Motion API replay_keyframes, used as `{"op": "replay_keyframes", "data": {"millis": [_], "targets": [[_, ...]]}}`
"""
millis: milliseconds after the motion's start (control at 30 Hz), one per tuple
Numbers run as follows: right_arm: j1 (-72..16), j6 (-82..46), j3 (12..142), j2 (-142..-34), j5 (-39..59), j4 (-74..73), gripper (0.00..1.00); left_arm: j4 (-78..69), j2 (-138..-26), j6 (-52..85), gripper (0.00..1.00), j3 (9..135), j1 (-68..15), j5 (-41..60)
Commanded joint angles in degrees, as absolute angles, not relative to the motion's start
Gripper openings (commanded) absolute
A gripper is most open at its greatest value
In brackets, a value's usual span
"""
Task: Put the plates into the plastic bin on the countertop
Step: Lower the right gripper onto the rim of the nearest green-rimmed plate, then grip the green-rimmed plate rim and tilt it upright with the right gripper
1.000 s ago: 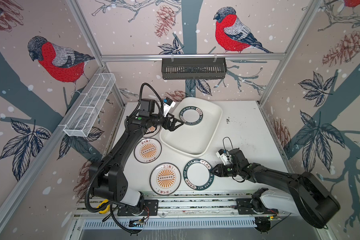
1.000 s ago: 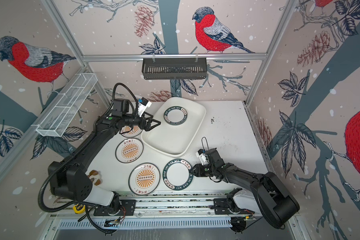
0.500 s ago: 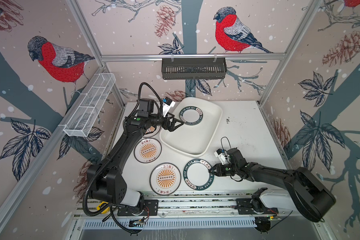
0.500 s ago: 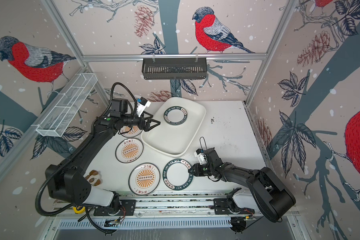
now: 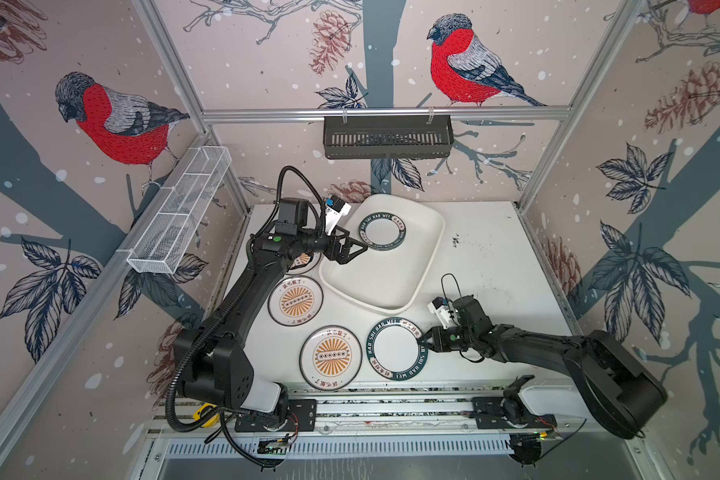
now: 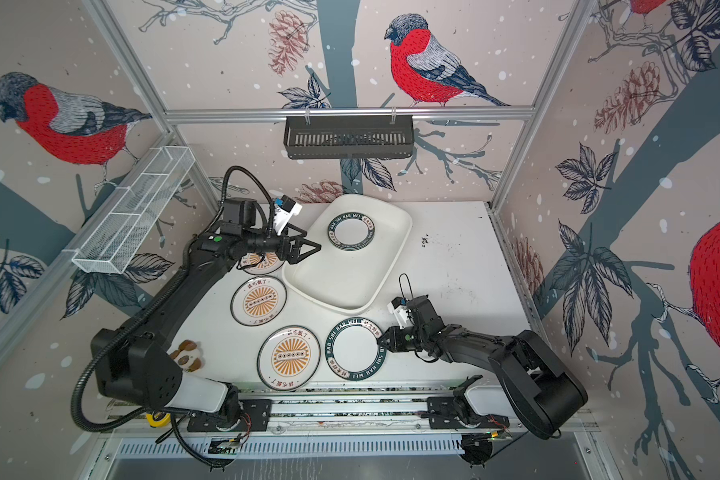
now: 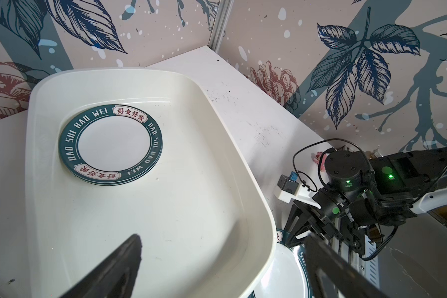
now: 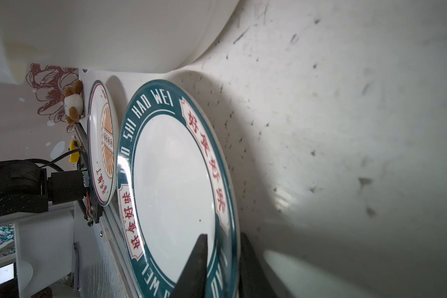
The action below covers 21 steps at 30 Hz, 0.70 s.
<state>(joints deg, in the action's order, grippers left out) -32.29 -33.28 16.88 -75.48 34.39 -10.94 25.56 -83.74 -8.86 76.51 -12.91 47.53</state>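
Observation:
The white plastic bin point(image 5: 395, 286) lies on the countertop point(image 5: 495, 257) and holds a green-banded plate point(image 5: 382, 230). Above the bin's near-left rim, my left gripper point(image 5: 356, 249) hangs open and empty; its fingers point(image 7: 119, 268) frame the bin point(image 7: 243, 180) and that plate point(image 7: 111, 144). A second green-banded plate point(image 5: 397, 349) lies flat in front of the bin. My right gripper point(image 5: 424, 338) has closed on its right rim, one finger point(image 8: 196, 265) over the face and one behind the edge. Two orange sunburst plates point(image 5: 295, 301) point(image 5: 331, 357) lie to the left. A third point(image 5: 304, 262) is partly hidden under my left arm.
A black slatted basket point(image 5: 387, 137) hangs on the back rail and a white wire-mesh basket point(image 5: 179, 212) on the left wall. A small plush toy point(image 6: 188, 355) sits by the left arm's base. Aluminium rails point(image 5: 391, 409) run along the front edge.
My right gripper has slid slightly left onto the near green-banded plate's rim and narrowed its jaws round it. The left arm has stayed where it was, open.

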Motion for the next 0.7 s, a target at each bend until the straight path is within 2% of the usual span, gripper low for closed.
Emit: {"op": "replay_keyframes", "data": {"millis": [0,467,667], "targets": [[-32.2,-33.6,16.1,-76.2,29.2,-5.6,0.23,24.4,-83.2,-9.0,0.97,76.5,-13.0,48.6],[-29.2,-34.9,14.2,-72.1,30.4,-6.0,0.05,23.8,-83.0,-8.2,0.97,76.1,-13.0,49.0],[-26.8,-36.4,14.0,-64.5,32.1,-4.3,0.02,23.7,-82.9,-7.8,0.97,76.3,-13.0,49.3]]}}
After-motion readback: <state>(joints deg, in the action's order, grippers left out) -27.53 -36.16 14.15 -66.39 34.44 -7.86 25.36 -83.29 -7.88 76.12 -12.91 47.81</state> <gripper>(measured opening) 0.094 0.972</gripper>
